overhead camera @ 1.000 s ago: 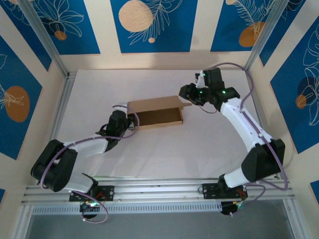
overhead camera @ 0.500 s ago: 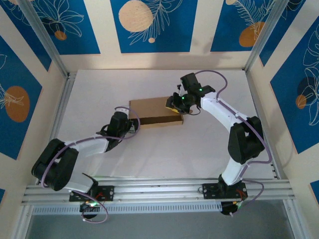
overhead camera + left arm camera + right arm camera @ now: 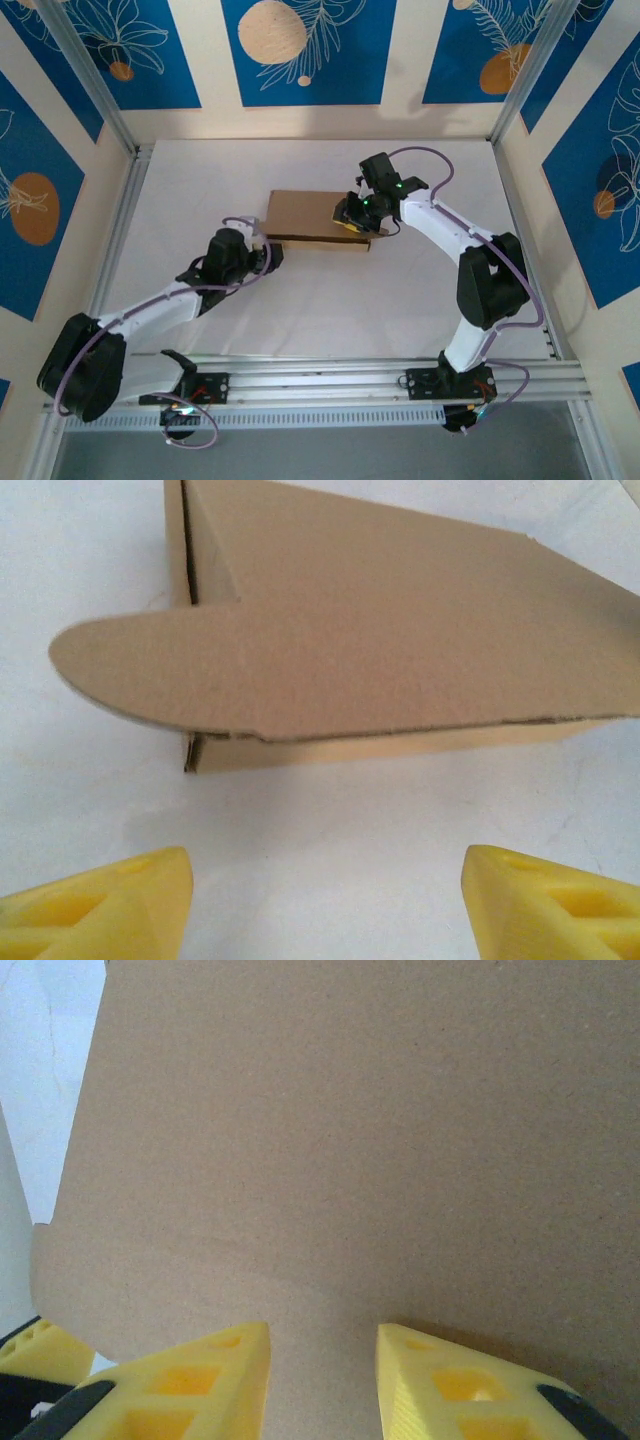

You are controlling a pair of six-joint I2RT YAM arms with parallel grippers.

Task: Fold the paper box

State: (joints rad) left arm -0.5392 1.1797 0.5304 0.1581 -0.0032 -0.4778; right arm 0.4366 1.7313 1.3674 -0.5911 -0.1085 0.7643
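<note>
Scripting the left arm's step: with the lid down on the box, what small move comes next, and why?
Probably the left gripper should tuck the rounded flap into the paper box's left end: it juts out untucked, while the right gripper rests on the lid.

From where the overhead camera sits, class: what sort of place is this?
Most likely a robotics lab test cell: a white table framed by aluminium rails, patterned blue panels as walls, and a left arm and right arm bolted at its near edge, reaching toward a paper box.
</note>
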